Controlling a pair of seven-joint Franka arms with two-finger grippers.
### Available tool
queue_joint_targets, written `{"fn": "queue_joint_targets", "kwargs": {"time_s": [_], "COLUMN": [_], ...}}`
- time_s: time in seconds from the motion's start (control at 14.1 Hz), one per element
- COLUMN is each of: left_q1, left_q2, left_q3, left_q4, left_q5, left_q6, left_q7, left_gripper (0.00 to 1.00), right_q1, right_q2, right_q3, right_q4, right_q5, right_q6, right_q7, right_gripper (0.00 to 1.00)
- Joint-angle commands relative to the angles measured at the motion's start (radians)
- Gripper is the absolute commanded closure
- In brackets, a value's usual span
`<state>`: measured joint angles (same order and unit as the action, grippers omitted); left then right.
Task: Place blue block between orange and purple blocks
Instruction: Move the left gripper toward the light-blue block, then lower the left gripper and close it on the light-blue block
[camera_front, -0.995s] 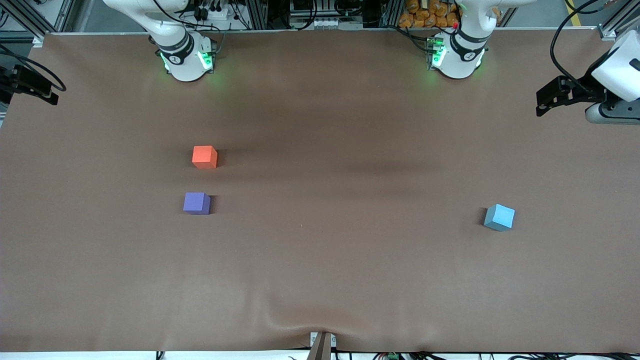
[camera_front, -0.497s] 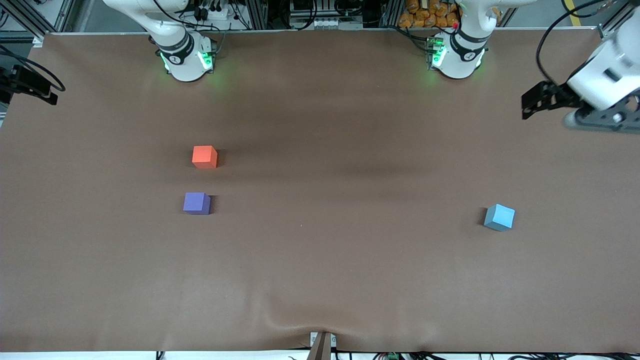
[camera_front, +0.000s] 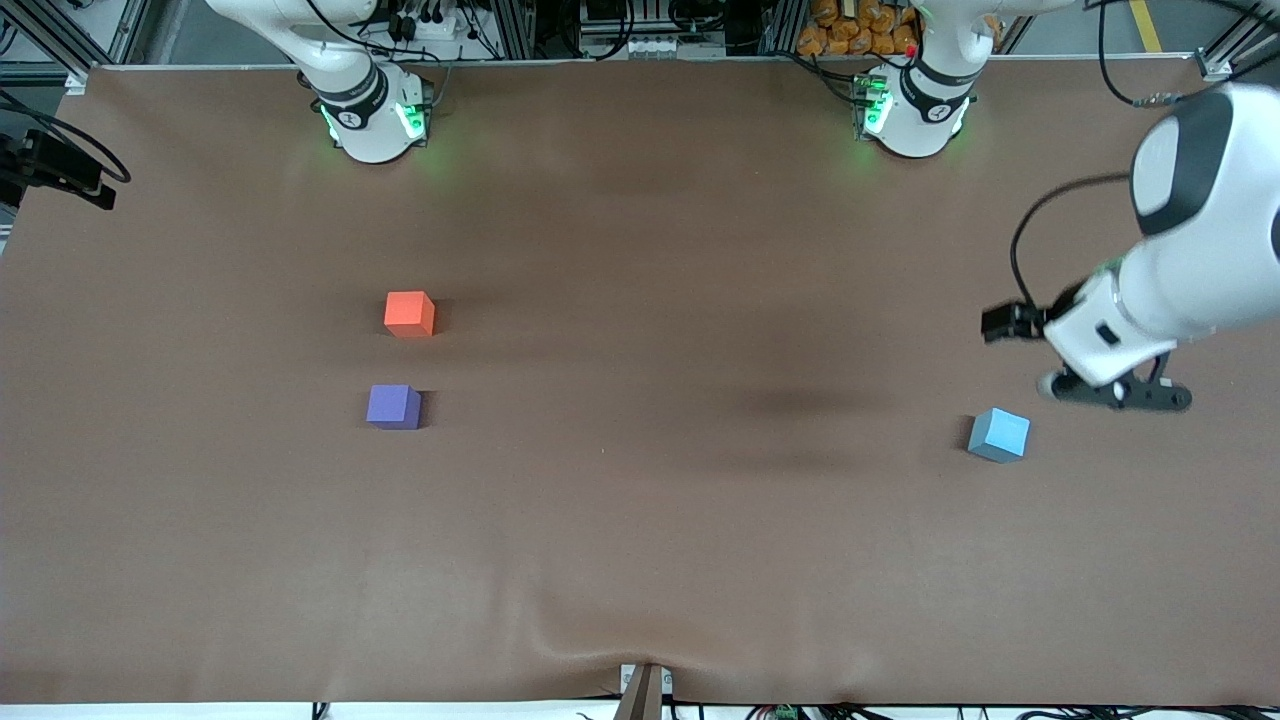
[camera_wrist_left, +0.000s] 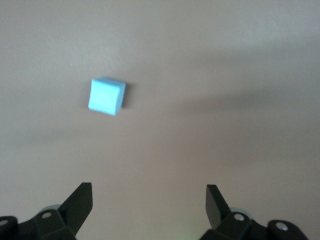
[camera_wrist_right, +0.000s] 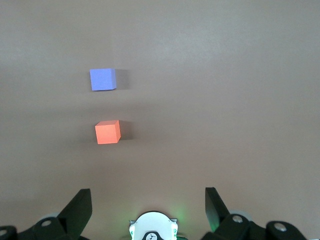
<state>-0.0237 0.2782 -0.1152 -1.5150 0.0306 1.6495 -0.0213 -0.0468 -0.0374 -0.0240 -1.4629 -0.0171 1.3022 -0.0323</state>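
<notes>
The left pincer (camera_wrist_left: 148, 200), fingers spread wide, hangs over bare brown table (camera_front: 700, 520) near the small sky-blue matte cube (camera_front: 999, 435). The right pincer (camera_wrist_right: 147, 202), also spread, waits high off to the side of the orange-red matte cube (camera_front: 409, 314) and violet-purple matte cube (camera_front: 393, 407), which stand apart with a gap between.

text: none readable — labels: none — numbers: none

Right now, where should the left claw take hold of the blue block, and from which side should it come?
Probably from straight above, closing on two opposite side faces. The blue block lies flat on the table with nothing touching it, turned a little askew, so the wrist should likely rotate to match its faces. The left claw is open, up in the air beside the block, not yet over it.
</notes>
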Motion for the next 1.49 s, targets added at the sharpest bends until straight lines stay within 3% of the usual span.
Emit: {"fn": "queue_joint_targets", "kwargs": {"time_s": [0.0, 0.5, 0.78, 0.92, 1.35, 1.42], "left_q1": [0.044, 0.115, 0.146, 0.160, 0.154, 0.156], "left_q2": [0.041, 0.228, 0.323, 0.349, 0.412, 0.412], "left_q3": [0.003, -0.004, -0.001, -0.001, 0.002, 0.002], "left_q4": [0.027, 0.013, -0.097, -0.129, -0.159, -0.159], "left_q5": [0.006, 0.075, 0.086, 0.086, 0.089, 0.100], "left_q6": [0.041, 0.095, 0.369, 0.439, 0.503, 0.503], "left_q7": [0.047, 0.208, 0.296, 0.296, 0.296, 0.296], "left_gripper": [0.00, 0.00, 0.00, 0.00, 0.00, 0.25], "right_q1": [-0.012, -0.012, -0.012, -0.013, -0.013, -0.013], "right_q2": [-0.004, -0.002, -0.002, -0.002, -0.001, -0.002], "right_q3": [0.006, 0.006, 0.003, 0.003, 0.003, 0.003], "right_q4": [0.000, 0.000, 0.000, 0.000, 0.000, 0.000], "right_q5": [-0.001, 0.000, 0.000, 0.000, 0.002, 0.002], "right_q6": [-0.009, -0.014, -0.017, -0.017, -0.017, -0.017], "right_q7": [-0.005, -0.005, -0.005, -0.005, -0.005, -0.003], "right_gripper": [0.00, 0.00, 0.00, 0.00, 0.00, 0.00]}}
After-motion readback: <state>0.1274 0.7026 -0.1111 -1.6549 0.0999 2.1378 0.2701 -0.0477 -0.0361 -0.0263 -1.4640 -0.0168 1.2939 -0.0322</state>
